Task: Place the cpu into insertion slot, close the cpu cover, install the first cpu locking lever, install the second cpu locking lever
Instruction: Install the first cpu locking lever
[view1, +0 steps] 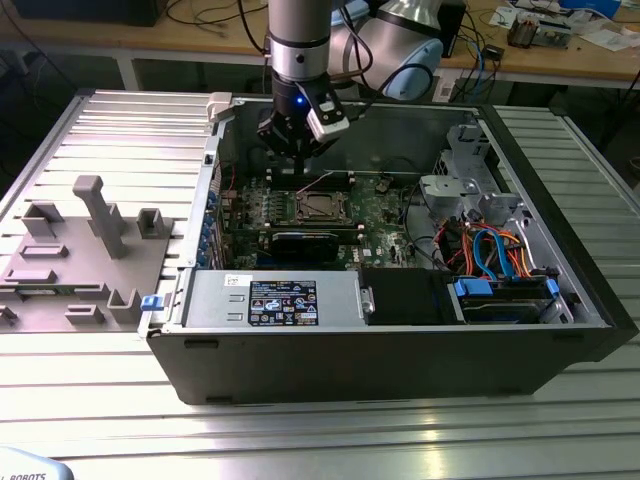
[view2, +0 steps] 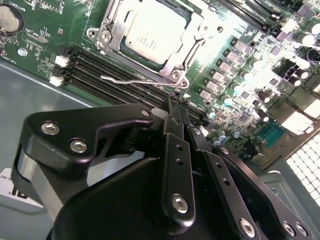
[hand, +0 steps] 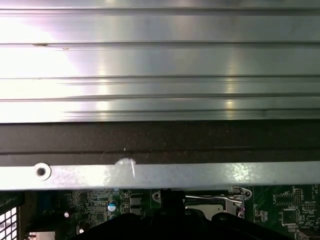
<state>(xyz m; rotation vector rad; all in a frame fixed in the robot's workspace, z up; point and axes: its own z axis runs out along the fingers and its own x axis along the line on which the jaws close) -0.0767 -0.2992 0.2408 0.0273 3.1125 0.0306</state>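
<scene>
Label (view1: 283, 302) print, nothing legible

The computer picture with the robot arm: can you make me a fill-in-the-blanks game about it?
1. The cpu already sits in the slot of the ____ motherboard.
2. The silvery cover lies ____ over the chip.
3. The gripper is black and holds ____.
4. In the exterior view, the gripper hangs ____ the open computer case.

Missing words: green; closed; nothing; inside
</scene>
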